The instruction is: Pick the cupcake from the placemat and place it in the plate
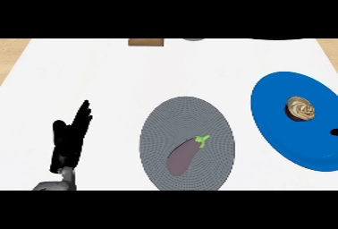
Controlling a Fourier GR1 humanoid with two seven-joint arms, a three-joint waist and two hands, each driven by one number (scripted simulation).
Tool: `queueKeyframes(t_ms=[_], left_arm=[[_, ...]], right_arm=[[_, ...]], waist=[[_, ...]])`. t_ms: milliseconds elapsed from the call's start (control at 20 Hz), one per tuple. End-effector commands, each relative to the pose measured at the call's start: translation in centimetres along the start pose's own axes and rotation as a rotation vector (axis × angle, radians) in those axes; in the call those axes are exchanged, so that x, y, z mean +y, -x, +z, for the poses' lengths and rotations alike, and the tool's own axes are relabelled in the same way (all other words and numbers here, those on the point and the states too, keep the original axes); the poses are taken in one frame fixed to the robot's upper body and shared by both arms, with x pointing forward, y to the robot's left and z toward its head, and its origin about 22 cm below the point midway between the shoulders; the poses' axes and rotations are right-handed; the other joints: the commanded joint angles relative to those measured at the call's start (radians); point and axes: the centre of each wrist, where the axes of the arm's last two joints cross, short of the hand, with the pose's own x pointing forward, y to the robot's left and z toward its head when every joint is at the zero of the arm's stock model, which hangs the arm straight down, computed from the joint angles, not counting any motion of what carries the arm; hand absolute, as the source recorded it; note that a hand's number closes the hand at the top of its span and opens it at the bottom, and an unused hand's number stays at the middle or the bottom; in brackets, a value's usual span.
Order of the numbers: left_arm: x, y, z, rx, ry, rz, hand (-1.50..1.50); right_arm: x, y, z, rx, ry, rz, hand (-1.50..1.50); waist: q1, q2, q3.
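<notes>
The cupcake (pixel 301 108), brown with a swirl of beige frosting, sits upright on the blue plate (pixel 277 129) at the right of the counter. The grey woven placemat (pixel 165 134) lies in the middle and bears a purple eggplant (pixel 183 154) with a green stem. My left hand (pixel 71 138) rests open at the lower left, fingers up, well apart from the placemat. Only a small black tip of my right hand (pixel 334 132) shows at the right edge, over the plate's right side and a little below the cupcake, touching nothing that I can see.
A brown block (pixel 146 42) and a grey object (pixel 193 39) sit at the far edge of the white counter (pixel 99 76). Wooden floor (pixel 13 49) shows past the counter's left and right sides.
</notes>
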Motion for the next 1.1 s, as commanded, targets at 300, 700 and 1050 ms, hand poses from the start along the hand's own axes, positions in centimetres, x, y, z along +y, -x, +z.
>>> queueKeyframes(t_ms=[300,700,1050], left_arm=[[0.1,0.7,-0.3,-0.005,0.007,0.0,0.0],[-0.2,-1.1,-0.4,0.015,0.008,0.012,0.0],[-0.2,1.2,0.1,-0.019,0.002,-0.009,0.0]], right_arm=[[1.9,1.1,-1.5,0.019,0.013,0.049,-1.5],[0.9,2.8,0.6,0.062,0.062,0.105,-1.5],[-0.5,3.4,1.6,0.092,0.102,0.164,-1.5]], waist=[[0.003,0.001,0.0],[0.002,0.0,0.0],[0.005,0.002,0.0]])
